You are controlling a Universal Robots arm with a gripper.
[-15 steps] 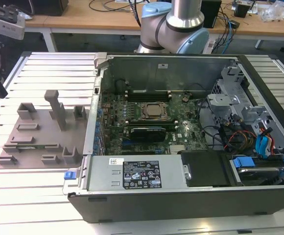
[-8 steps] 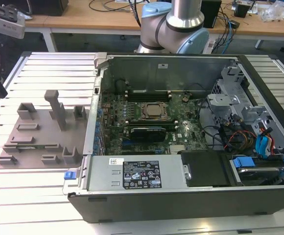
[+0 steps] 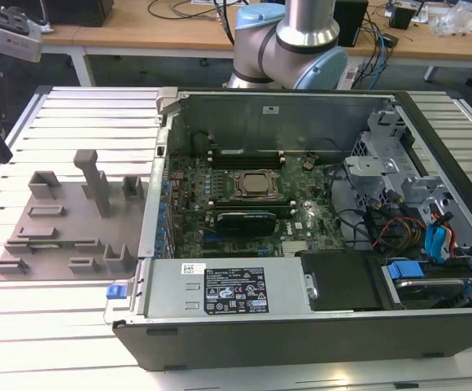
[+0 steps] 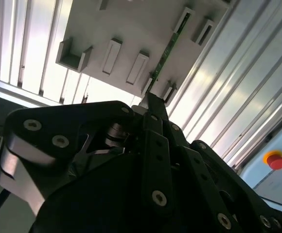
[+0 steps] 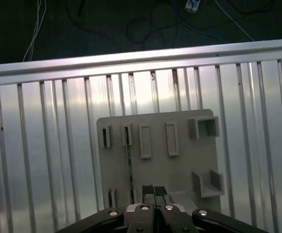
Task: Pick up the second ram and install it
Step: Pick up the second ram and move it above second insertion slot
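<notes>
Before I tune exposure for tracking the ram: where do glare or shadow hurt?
Exterior view: the table slats wash out white. First wrist view: glare on slats beyond the holder; the ram is a thin dark line. Second wrist view: ram's green edge reads clearly, slats beside it glare.

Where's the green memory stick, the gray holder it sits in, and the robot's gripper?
green memory stick (image 4: 169,46), second wrist view, middle of its thin edge.
gray holder (image 5: 189,160), first wrist view, bare flat part of its plate.
gripper (image 5: 154,191), first wrist view, between its fingertips.
</notes>
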